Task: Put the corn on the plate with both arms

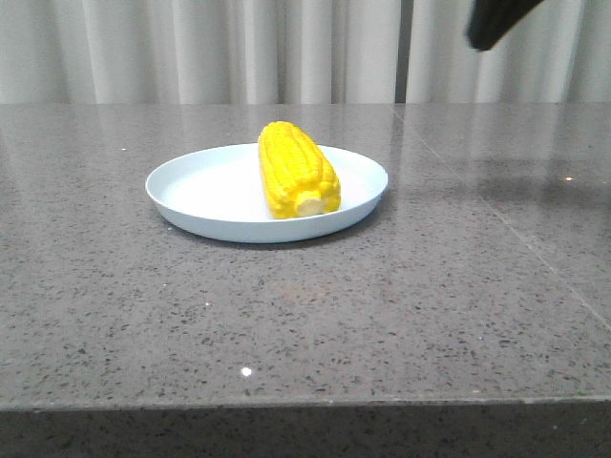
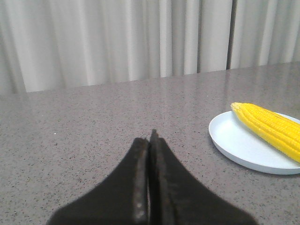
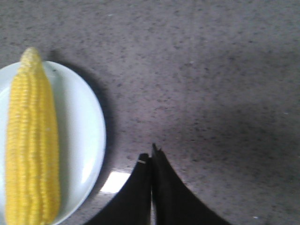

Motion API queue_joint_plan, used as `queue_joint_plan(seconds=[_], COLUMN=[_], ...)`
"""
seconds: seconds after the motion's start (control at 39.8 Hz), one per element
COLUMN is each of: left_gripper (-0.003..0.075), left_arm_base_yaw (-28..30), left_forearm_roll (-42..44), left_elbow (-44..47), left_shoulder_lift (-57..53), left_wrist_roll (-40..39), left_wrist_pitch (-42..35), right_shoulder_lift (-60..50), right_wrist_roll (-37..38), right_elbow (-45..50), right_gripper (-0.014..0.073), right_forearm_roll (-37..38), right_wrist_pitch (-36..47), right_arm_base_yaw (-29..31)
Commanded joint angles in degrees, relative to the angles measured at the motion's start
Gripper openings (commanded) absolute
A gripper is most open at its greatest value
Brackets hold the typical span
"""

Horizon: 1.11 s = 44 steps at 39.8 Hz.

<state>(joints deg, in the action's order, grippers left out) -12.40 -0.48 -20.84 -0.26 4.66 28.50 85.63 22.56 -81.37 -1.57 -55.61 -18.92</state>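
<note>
The yellow corn (image 1: 296, 172) lies on the pale blue plate (image 1: 200, 186), its pale stub end toward the table's front. It also shows in the left wrist view (image 2: 272, 129) on the plate (image 2: 234, 140) and in the right wrist view (image 3: 32, 140) on the plate (image 3: 84, 136). My left gripper (image 2: 150, 140) is shut and empty, high over bare table, apart from the plate. My right gripper (image 3: 151, 157) is shut and empty, above the table beside the plate. A dark part of the right arm (image 1: 496, 21) shows at the upper right of the front view.
The grey speckled table (image 1: 430, 305) runs to a front edge (image 1: 305, 405). Pale curtains (image 1: 191, 48) hang behind the table. A seam line (image 1: 496, 219) crosses the table top on the right.
</note>
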Motion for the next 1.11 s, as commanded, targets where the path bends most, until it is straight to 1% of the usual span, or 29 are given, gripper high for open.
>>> queue_joint_plan(seconds=[0.0, 0.05, 0.15, 0.33, 0.45, 0.73, 0.85, 0.98, 1.08], left_gripper=[-0.002, -0.002, -0.002, -0.002, -0.002, -0.002, -0.002, -0.002, -0.002], left_arm_base_yaw=[0.0, 0.0, 0.0, 0.0, 0.0, 0.0, 0.0, 0.0, 0.0], left_forearm_roll=[-0.3, -0.3, -0.3, -0.3, -0.3, -0.3, -0.3, -0.3, -0.3], left_elbow=[-1.5, -1.5, -1.5, -1.5, -1.5, -1.5, -1.5, -1.5, -1.5], left_shoulder_lift=[-0.3, -0.3, -0.3, -0.3, -0.3, -0.3, -0.3, -0.3, -0.3], left_wrist_roll=[0.0, 0.0, 0.0, 0.0, 0.0, 0.0, 0.0, 0.0, 0.0], left_wrist_pitch=[-4.9, -4.9, -4.9, -4.9, -4.9, -4.9, -4.9, -4.9, -4.9], right_shoulder_lift=[-3.8, -4.7, -7.7, -15.3, -22.9, -43.9, -54.0, -64.2, -69.7], right_wrist_roll=[-0.9, -0.9, -1.7, -5.6, -5.8, -5.8, -5.8, -5.8, -5.8], right_elbow=[-0.9, 0.0, 2.7, 11.0, 19.9, 40.9, 50.3, 57.0, 60.1], right_gripper=[-0.0127, -0.0113, -0.0116, -0.0116, -0.0116, -0.0122, -0.0122, -0.0122, -0.0122], right_forearm_roll=[5.0, 7.1, 9.9, 10.9, 10.8, 10.9, 12.8, 14.2, 14.2], right_wrist_pitch=[-0.4, -0.8, -0.9, 0.5, 6.9, 22.1, 28.9, 33.9, 35.8], right_arm_base_yaw=[2.8, 4.1, 6.4, 7.5, 7.5, 7.5, 7.5, 7.5, 7.5])
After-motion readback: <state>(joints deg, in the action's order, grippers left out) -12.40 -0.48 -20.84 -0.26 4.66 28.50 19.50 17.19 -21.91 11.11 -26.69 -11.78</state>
